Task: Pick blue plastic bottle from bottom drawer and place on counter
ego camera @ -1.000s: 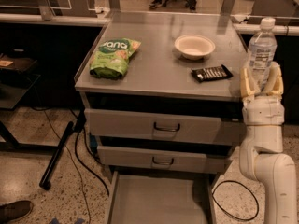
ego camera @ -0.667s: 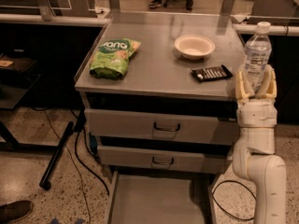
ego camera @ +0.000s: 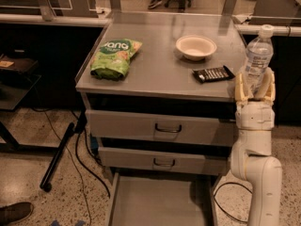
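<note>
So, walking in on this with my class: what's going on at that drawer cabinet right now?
The robot's tool holds the blue plastic bottle upright by its lower part, just off the front right corner of the counter. The bottom drawer stands pulled open. A green snack bag, a white bowl and a dark wrapped bar lie on the counter. The bottle is not yet set down.

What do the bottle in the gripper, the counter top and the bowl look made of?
The blue plastic bottle, held in the gripper at the counter's right edge, looks like thin clear plastic: its body is see-through. The counter looks like grey metal, with a dull brushed sheen and a folded rim. The bowl is pale and matte, probably paper or foam; I cannot tell which.
</note>
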